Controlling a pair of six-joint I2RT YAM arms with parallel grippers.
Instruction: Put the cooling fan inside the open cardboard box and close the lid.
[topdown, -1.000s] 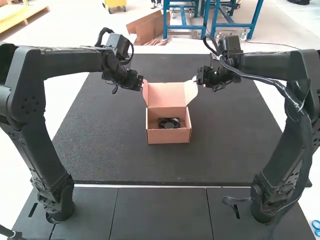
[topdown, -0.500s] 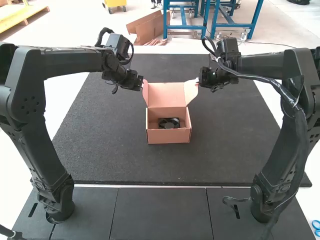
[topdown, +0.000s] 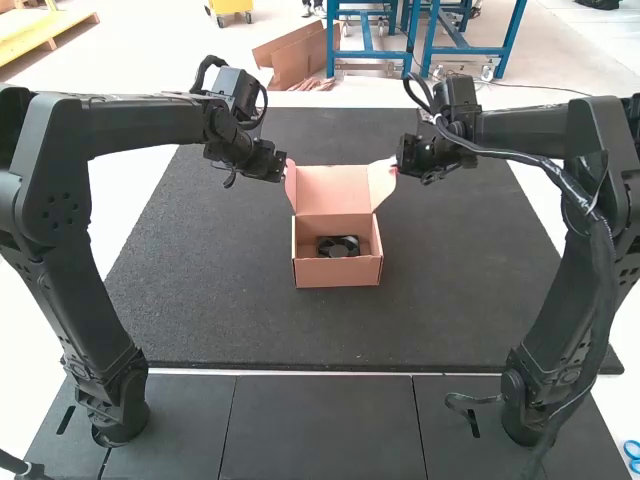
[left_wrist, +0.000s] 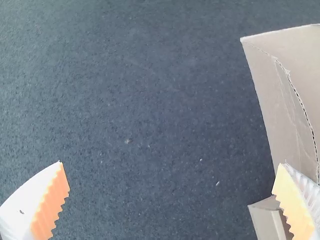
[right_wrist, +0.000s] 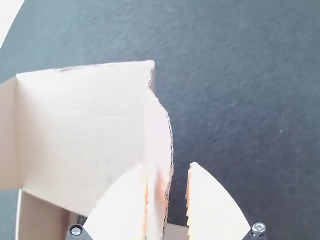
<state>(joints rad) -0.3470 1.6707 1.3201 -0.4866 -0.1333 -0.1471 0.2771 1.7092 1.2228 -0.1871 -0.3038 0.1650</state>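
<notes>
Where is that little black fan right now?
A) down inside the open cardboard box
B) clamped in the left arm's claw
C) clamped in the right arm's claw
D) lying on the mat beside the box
A: in the high view the cooling fan lies on the floor of the open cardboard box.

my claw (left_wrist: 170, 205) hung over the dark mat (left_wrist: 125, 100), its white ribbed fingers (left_wrist: 45, 205) with their orange pads spread far apart. a pale cardboard flap (left_wrist: 290, 85), scored by a perforated line, stood at one side. one finger's pad sat just against its edge; the other was well apart from it.
</notes>
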